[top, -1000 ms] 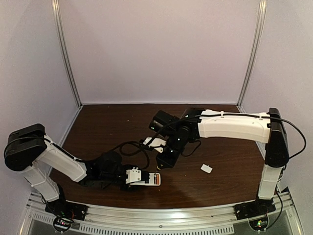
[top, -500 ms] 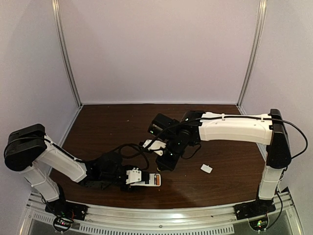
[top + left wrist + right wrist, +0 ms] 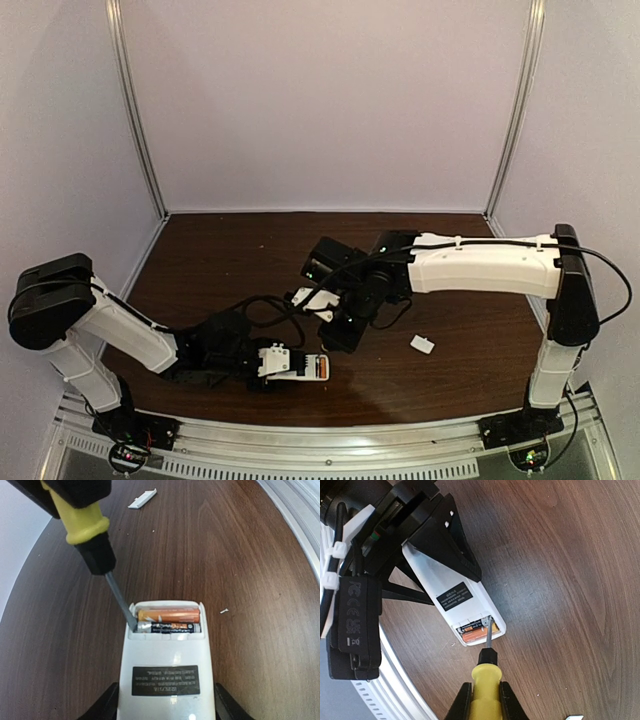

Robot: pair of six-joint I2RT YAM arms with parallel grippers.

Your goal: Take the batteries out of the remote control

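The remote control lies back-up on the table, its battery bay open at the far end. The batteries sit side by side in the bay: the dark one nearer the label, the orange-copper one beyond it. My left gripper is shut on the remote's sides, and shows in the top view. My right gripper is shut on the yellow-handled screwdriver. The screwdriver's blade tip rests in the bay at the silver end of the dark battery, next to the orange one.
A small white plastic chip lies on the brown table to the right of the remote, and it also shows in the left wrist view. A tiny screw lies beside the remote. The metal front rail runs close in front of the left gripper.
My right gripper has shifted slightly right and lower with the screwdriver, toward the remote's open end. The left gripper and remote have stayed put.
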